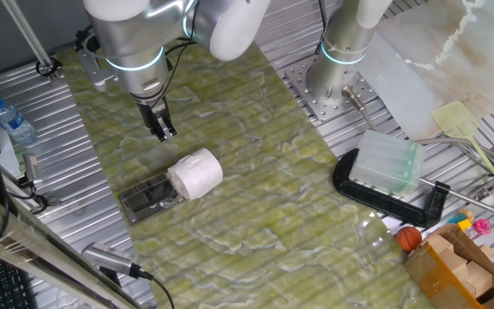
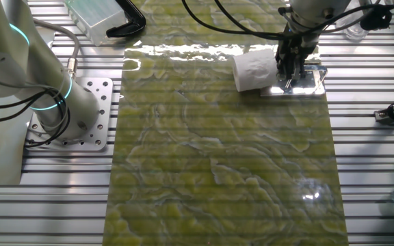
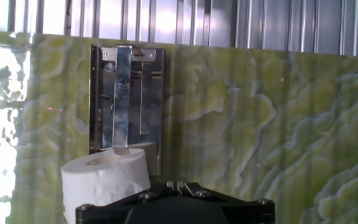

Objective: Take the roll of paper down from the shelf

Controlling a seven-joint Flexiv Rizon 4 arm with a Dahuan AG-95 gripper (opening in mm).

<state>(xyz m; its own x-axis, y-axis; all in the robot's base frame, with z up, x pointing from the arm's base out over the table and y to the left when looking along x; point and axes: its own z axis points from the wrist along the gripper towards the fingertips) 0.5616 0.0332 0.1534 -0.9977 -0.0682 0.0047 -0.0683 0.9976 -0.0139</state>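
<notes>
The roll of paper (image 1: 197, 173) is a white cylinder at one end of the shelf (image 1: 144, 199), a low shiny metal stand on the green mat. The roll overlaps the shelf's edge; I cannot tell whether it rests on the shelf or on the mat. My gripper (image 1: 163, 129) hangs above the mat, apart from the roll, with its fingers together and nothing between them. In the other fixed view the gripper (image 2: 289, 68) is over the shelf (image 2: 308, 82), with the roll (image 2: 254, 70) to its left. In the hand view the roll (image 3: 104, 178) is at the lower left, in front of the shelf (image 3: 127, 93).
A black clamp (image 1: 384, 199) with a clear ribbed plastic box (image 1: 388, 163) sits on the right of the mat. A water bottle (image 1: 13, 120) lies at the left. A second arm's base (image 1: 337, 81) stands at the back. A box of small items (image 1: 457, 257) is at the lower right.
</notes>
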